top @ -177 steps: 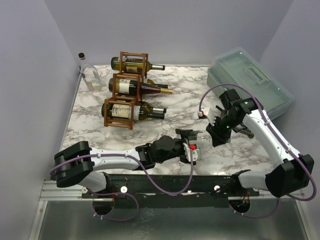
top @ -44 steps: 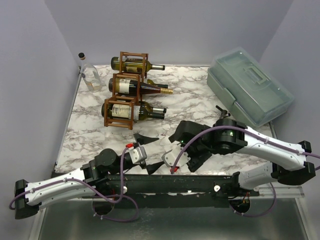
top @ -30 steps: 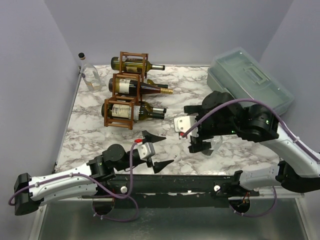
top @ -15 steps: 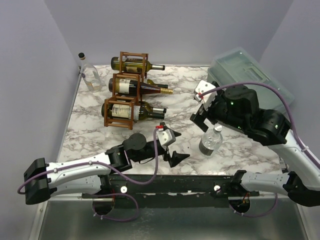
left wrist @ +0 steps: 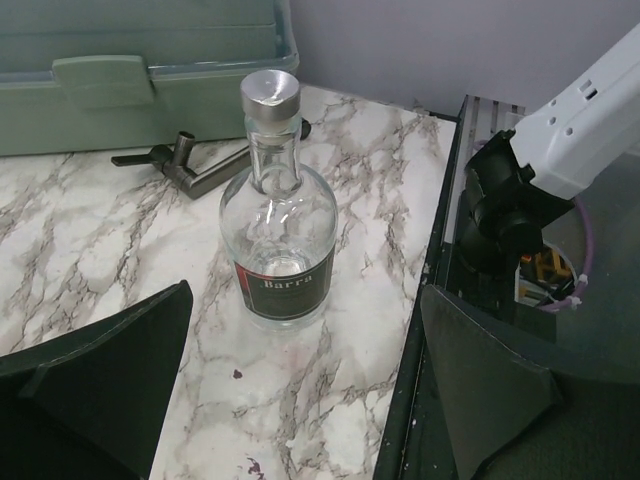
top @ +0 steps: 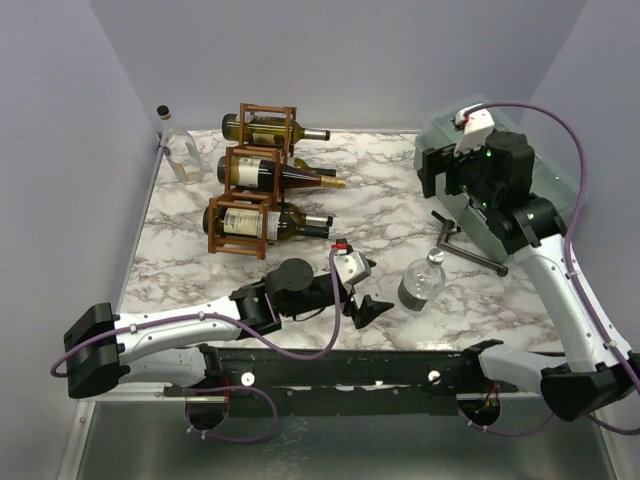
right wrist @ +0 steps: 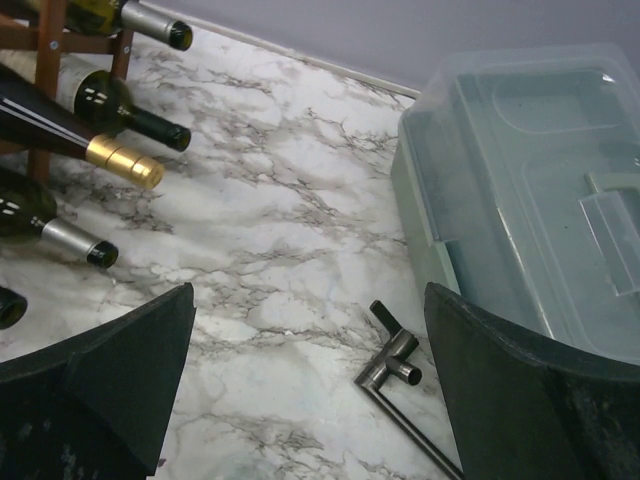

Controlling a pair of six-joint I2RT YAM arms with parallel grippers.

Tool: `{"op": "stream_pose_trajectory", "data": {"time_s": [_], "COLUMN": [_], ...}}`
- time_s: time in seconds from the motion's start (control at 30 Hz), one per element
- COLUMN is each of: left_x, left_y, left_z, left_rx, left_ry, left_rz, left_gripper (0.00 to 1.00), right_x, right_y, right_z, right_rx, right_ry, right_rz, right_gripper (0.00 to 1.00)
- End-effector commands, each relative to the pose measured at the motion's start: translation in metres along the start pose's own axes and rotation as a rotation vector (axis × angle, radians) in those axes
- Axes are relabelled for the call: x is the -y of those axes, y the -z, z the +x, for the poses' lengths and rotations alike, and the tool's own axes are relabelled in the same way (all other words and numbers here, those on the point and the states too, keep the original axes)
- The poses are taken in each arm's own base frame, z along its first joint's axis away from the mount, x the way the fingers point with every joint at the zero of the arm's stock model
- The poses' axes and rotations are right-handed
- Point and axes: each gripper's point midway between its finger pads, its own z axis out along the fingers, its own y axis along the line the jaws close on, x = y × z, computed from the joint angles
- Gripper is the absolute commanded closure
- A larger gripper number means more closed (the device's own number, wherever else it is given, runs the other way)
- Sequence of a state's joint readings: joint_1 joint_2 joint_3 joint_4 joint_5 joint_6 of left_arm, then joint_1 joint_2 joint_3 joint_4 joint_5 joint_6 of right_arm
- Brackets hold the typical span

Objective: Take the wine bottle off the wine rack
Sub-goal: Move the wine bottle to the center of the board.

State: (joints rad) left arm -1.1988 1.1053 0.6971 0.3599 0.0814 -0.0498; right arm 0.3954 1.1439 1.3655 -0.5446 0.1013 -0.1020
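Rack (top: 247, 183) of reddish-brown bars is standing far-left on the tabletop (top: 380, 205), cradling wine bottles (top: 285, 177). My left claw (top: 366, 287) and right claw (right wrist: 310, 385) are gaping empty; the right has swung up by the box (top: 562, 205).

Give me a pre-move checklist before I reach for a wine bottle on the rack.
1. Left hand open: ok.
2. Right hand open: ok.
3. Wine bottles lying in the wine rack, necks toward the toolbox side: ok.
4. A hand lined up on a neck: not ok; left hand faces the clear glass bottle, right hand hangs near the toolbox.
5. Bottles slide freely: cannot tell.
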Motion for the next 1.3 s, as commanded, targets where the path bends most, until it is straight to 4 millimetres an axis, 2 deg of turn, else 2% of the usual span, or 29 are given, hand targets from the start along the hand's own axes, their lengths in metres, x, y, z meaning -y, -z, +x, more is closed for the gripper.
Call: {"op": "stream_pose_trajectory", "data": {"time_s": [0.0,0.17,0.27,0.47,0.53,0.63,0.8,0.9,0.97,1.13,1.27], "left_x": [-0.004,-0.007,-0.016,-0.020,-0.025,-0.031,-0.042,-0.038,-0.035,-0.046,-0.044], "left_y": [-0.013,-0.025,-0.030,-0.033,-0.035,-0.041,-0.052,-0.062,-0.070,-0.083,-0.095], "left_z": [-0.019,-0.028,-0.035,-0.037,-0.035,-0.027,-0.021,-0.027,-0.030,-0.030,-0.033], "left_rx": [0.045,0.054,0.067,0.054,0.018,-0.080,-0.226,-0.268,-0.286,-0.342,-0.373], "left_ry": [0.003,0.056,0.194,0.364,0.387,0.381,0.368,0.350,0.335,0.324,0.306], "left_rz": [-0.016,-0.042,-0.119,-0.179,-0.222,-0.276,-0.392,-0.409,-0.421,-0.598,-0.643], "left_gripper": [0.02,0.02,0.01,0.02,0.01,0.01,0.01,0.01,0.01,0.01,0.02], "right_x": [0.007,0.012,0.006,0.014,0.031,0.043,0.044,0.049,0.048,0.047,0.050], "right_y": [-0.016,-0.010,-0.011,-0.016,-0.013,-0.013,-0.016,-0.019,-0.020,-0.022,-0.024], "right_z": [-0.006,0.008,0.026,0.053,0.057,0.065,0.079,0.089,0.089,0.093,0.095], "right_rx": [0.075,0.081,0.071,0.040,0.066,0.059,0.045,0.028,0.025,0.018,0.015], "right_ry": [-0.087,-0.174,-0.181,-0.277,-0.348,-0.382,-0.401,-0.424,-0.436,-0.460,-0.467], "right_rz": [-0.173,-0.273,-0.313,-0.287,-0.275,-0.253,-0.227,-0.185,-0.187,-0.188,-0.172], "right_gripper": [0.00,0.00,0.00,0.00,0.00,0.00,0.00,0.00,0.00,0.00,0.00]}}
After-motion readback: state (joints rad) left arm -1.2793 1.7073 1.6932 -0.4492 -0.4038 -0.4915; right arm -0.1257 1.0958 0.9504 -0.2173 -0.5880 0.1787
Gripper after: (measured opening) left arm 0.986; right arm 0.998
